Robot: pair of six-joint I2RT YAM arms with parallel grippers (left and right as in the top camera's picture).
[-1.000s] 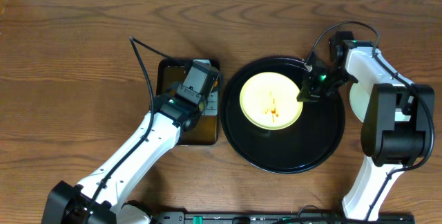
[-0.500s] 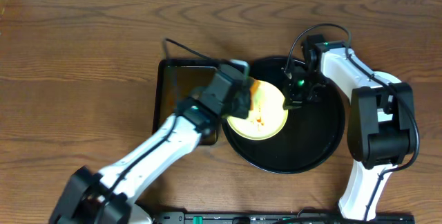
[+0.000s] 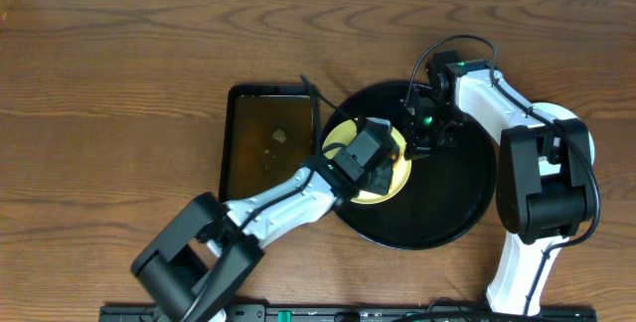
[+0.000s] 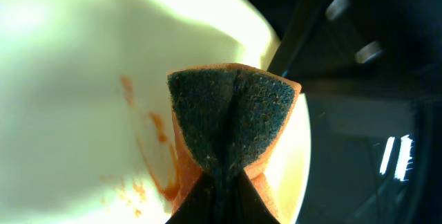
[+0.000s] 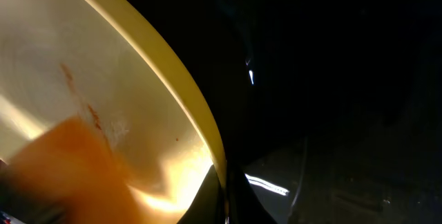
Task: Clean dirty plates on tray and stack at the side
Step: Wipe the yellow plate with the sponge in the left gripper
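- The left end effector (image 3: 375, 156), over the rectangular pan (image 3: 260, 153) a second ago, now sits above the middle of the pale yellow plate (image 3: 342, 135), slightly right of centre in the overhead frame.
- It is clenched on a folded orange sponge (image 4: 231, 124), whose dark scouring face hangs over the plate just right of the reddish-brown sauce smears (image 4: 157, 156).
- The pan no longer holds the sponge; only a small mark shows in it.
- The right end effector (image 3: 422, 141) has moved in and pinches the plate's right rim. The plate remains inside the round black tray (image 3: 459, 206) on the wooden surface (image 3: 119, 74).
- Judgement: fetching is complete and scrubbing of this plate is starting. The smears are still there, so stacking at the side is not yet due.
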